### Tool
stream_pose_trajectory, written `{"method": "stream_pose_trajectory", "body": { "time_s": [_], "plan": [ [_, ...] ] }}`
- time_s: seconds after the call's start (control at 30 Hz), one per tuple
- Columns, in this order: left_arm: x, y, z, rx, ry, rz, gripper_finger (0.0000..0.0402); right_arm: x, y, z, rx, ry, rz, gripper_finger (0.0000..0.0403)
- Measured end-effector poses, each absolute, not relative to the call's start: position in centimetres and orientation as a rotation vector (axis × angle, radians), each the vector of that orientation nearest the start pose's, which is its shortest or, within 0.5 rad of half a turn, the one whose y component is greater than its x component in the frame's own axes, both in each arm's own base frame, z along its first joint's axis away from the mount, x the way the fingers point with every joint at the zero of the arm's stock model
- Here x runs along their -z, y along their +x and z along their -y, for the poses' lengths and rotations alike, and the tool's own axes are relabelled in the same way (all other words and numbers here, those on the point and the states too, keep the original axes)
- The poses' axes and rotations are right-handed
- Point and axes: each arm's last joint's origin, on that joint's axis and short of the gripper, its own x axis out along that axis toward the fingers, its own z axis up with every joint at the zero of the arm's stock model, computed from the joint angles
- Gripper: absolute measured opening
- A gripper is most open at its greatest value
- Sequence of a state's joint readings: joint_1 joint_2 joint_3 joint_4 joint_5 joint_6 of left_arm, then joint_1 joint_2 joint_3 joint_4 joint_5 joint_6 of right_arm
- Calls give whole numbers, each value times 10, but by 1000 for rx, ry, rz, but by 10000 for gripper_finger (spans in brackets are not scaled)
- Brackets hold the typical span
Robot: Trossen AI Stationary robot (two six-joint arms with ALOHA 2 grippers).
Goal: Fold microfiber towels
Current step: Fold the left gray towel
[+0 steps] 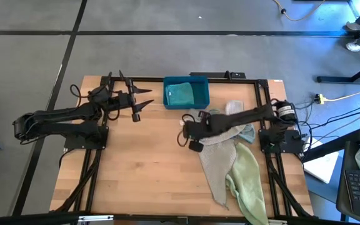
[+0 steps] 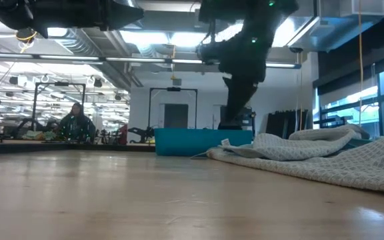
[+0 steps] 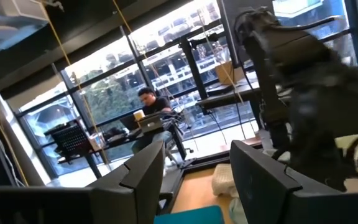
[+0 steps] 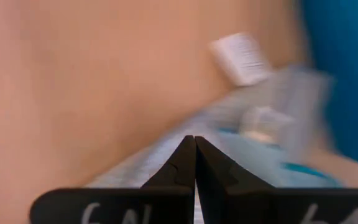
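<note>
My right gripper (image 1: 192, 144) (image 4: 195, 142) is shut and points steeply down at the left edge of the towel heap, over a pale towel (image 4: 241, 155) with white label tags. The heap lies flat on the table's right half: a grey-beige towel (image 1: 220, 162), a pale green towel (image 1: 249, 181), a pale blue towel (image 1: 247, 132) and another grey-beige towel (image 1: 233, 107). A teal towel (image 1: 180, 94) lies in the blue bin (image 1: 202, 80). My left gripper (image 1: 147, 98) (image 3: 197, 180) is open and empty, raised above the table's far left. My right gripper's shut fingertips (image 4: 185, 155) point down from above at the pale towel's edge (image 4: 166, 165). I cannot tell whether they touch the cloth. Nothing shows between the fingers.
The blue bin stands at the table's far middle, just beyond my right gripper. Bare wood (image 1: 142, 162) spreads over the left and near middle of the table. In the low view the heap (image 2: 299, 150) rises at the right. A person sits far off in the room.
</note>
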State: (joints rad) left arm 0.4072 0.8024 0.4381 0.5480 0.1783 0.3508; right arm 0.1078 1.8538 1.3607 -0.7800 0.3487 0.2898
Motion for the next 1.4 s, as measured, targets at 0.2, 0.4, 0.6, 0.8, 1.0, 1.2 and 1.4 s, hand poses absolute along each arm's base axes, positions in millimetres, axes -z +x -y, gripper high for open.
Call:
{"method": "stream_pose_trajectory", "body": {
  "time_s": [0.2, 0.4, 0.6, 0.8, 1.0, 1.2, 1.4],
  "plan": [
    [-280, 169, -67, -259, 404, 141, 176, -204, 357, -76, 392, -93, -1143, 6],
    [-283, 168, -67, -264, 412, 169, 176, -201, 345, -92, 424, 101, -1224, 6],
    [-281, 168, -67, -260, 403, 145, 176, -199, 336, -93, 479, 147, -1301, 10],
    [-275, 169, -68, -254, 408, 81, 176, -201, 347, -75, 516, 126, -1218, 72],
    [-274, 169, -68, -262, 411, 77, 176, -198, 372, -66, 474, 126, -1046, 159],
    [-274, 169, -69, -286, 409, 73, 176, -161, 376, -55, 583, 26, -1160, 186],
    [-274, 169, -69, -287, 410, 73, 176, -144, 378, -50, 602, 11, -1208, 167]
  ]
}}
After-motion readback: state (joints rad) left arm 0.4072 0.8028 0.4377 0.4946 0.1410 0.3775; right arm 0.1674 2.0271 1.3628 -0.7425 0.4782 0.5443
